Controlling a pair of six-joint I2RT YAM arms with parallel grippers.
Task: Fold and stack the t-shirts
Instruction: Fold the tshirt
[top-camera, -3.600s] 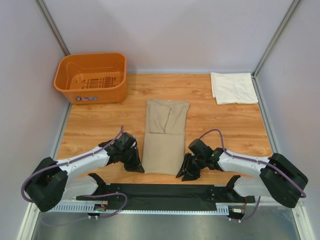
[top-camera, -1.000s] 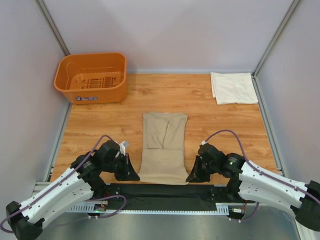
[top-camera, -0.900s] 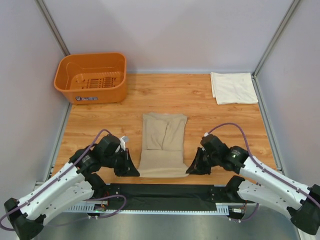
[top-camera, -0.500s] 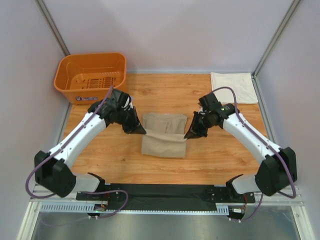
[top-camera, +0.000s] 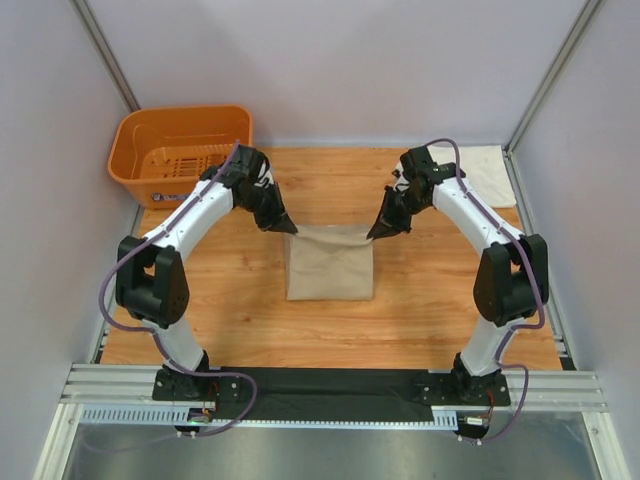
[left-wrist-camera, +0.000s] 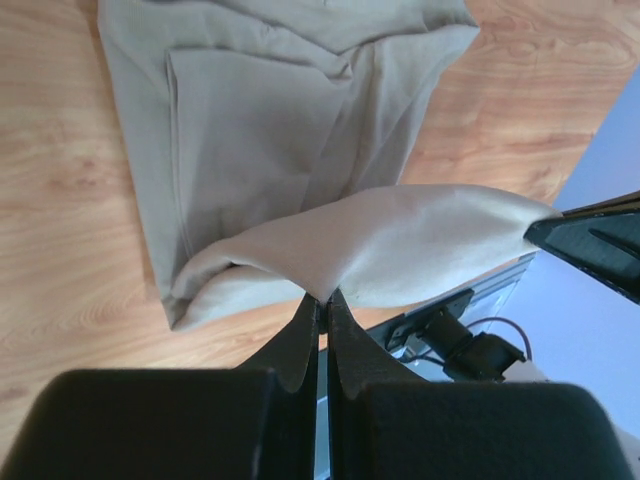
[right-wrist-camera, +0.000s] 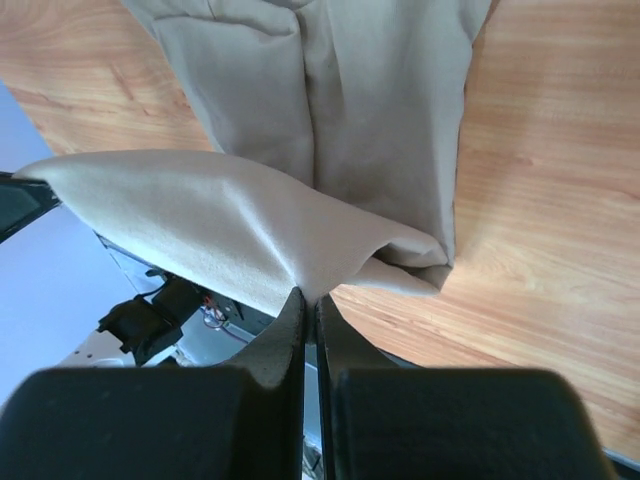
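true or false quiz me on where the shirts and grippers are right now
1. The left gripper and right gripper are each shut on an edge of the tan shirt. True.
2. The orange basket stands at the far left of the table, the cream shirt at the far right. True.
3. The cream shirt is stacked on the tan shirt. False: they lie apart.
4. The tan shirt lies in one flat layer. False: it is doubled over, the gripped edge raised above the lower layer.
5. A shirt lies in the orange basket. False: no shirt shows in it.
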